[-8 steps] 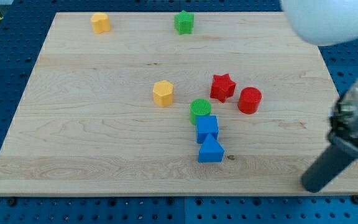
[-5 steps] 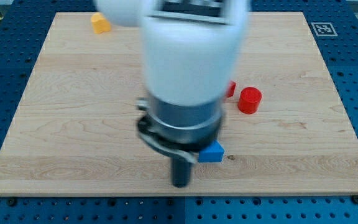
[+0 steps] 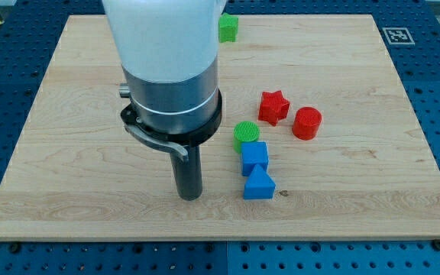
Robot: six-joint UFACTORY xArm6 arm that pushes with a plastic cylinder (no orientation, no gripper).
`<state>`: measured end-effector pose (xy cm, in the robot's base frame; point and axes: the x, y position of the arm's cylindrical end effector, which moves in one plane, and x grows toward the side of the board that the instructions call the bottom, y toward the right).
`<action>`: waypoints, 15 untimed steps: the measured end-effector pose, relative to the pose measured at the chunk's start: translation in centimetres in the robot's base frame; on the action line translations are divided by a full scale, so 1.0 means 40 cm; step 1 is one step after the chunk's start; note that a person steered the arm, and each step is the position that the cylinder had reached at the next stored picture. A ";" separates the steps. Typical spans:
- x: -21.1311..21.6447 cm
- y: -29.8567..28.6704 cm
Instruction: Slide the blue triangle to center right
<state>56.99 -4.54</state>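
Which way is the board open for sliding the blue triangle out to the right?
Bare board runs right of the blue triangle, below the red cylinder. Crowded above it: blue cube, green cylinder, red star. My tip stands left of the triangle.

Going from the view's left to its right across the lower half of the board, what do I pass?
My tip → blue triangle → red star → red cylinder.

You find no readable words, brand names or numbers anywhere here. The only sign is a small black-and-white square marker (image 3: 398, 35) printed on the blue table, just outside the wooden board's corner far up and to the view's right of my tip (image 3: 190, 196). Its pattern is too small to decode.
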 end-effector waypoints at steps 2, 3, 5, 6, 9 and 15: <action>-0.024 0.065; -0.024 0.121; -0.023 0.207; -0.004 0.235; 0.032 0.364; 0.109 0.529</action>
<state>61.35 16.61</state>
